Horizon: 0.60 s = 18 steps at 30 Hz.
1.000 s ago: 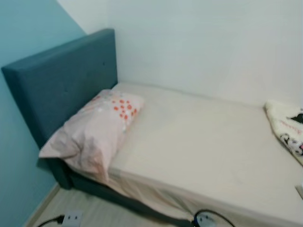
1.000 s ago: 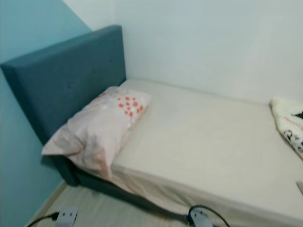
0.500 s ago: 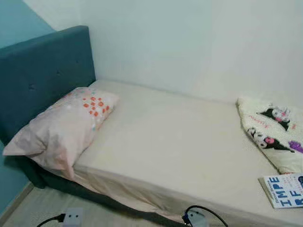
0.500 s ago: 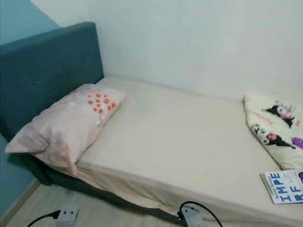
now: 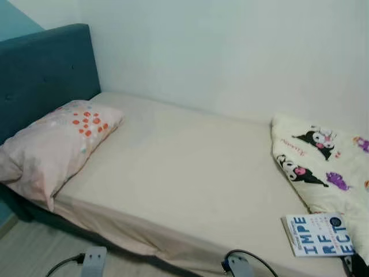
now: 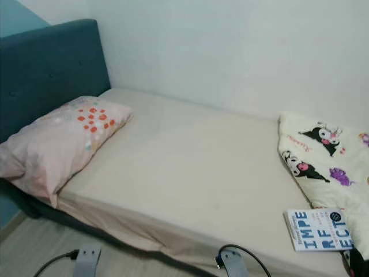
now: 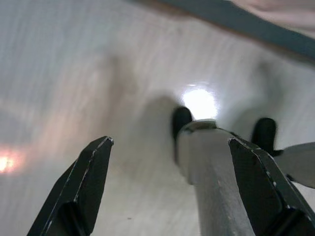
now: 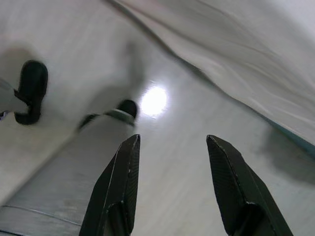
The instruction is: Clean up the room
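Observation:
A bed [image 5: 190, 190] with a cream sheet stands against the white wall. A pink pillow [image 5: 49, 147] with orange dots lies at its head, by the teal headboard [image 5: 40, 69]. A cream blanket [image 5: 323, 167] with cartoon prints is bunched at the right end. A white book [image 5: 320, 234] with blue letters lies on the sheet beside the blanket, near the front edge. My left gripper [image 7: 170, 167] hangs open above the pale wood floor. My right gripper [image 8: 172, 169] hangs open above the floor too, close to the bed's side.
Two grey parts of my grippers with black cords hang above the floor by the bed's front edge, one [image 5: 95, 259] at the left and one [image 5: 239, 265] near the middle. A dark object [image 5: 357, 266] shows at the bottom right corner. My own legs and feet appear in both wrist views.
The camera has swung to the right: headboard and pillow slid left, and the blanket and the book came into fuller view. Nothing on the bed itself has moved.

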Tool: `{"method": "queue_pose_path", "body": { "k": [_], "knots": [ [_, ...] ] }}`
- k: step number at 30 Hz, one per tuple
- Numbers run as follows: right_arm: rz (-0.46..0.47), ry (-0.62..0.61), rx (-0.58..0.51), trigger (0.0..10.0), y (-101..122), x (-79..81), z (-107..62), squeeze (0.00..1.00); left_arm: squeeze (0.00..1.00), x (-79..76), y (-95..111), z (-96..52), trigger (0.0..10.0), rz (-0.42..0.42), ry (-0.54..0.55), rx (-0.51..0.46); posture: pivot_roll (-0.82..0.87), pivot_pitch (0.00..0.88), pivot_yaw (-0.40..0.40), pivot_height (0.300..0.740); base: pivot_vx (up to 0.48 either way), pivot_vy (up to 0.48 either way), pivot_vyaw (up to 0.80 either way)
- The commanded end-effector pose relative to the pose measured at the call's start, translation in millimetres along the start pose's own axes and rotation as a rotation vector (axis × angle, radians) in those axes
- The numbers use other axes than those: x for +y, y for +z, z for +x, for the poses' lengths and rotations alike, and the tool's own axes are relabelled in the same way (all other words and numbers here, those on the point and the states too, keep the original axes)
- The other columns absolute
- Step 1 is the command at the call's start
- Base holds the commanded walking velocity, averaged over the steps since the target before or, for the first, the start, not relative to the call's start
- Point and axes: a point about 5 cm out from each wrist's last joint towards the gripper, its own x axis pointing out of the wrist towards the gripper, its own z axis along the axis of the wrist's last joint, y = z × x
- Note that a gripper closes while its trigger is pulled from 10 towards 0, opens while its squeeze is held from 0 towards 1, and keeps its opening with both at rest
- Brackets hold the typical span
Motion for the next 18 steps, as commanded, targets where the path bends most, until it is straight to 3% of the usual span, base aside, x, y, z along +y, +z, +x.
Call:
{"method": "queue_pose_path", "body": {
  "k": [1,12,18],
  "knots": [
    [0.018,0.003,-0.011,10.0,4,2.5,0.7,0.00,0.00,2.3,0,0.1,10.0,0.003,0.004,0.005,0.03,0.000,-0.086,0.740,0.000,-0.480,0.00],
    [0.029,-0.010,0.011,10.0,-14,-10.3,-3.3,0.00,0.00,7.3,-5,-0.6,10.0,-0.006,0.010,0.017,0.03,0.000,-0.086,0.740,0.000,-0.480,0.00],
    [0.026,-0.011,0.003,10.0,-10,-8.4,-2.5,0.00,0.00,9.5,-4,-0.5,10.0,-0.010,0.019,0.015,0.04,0.000,-0.088,0.740,0.000,-0.480,0.00]
  ]
}}
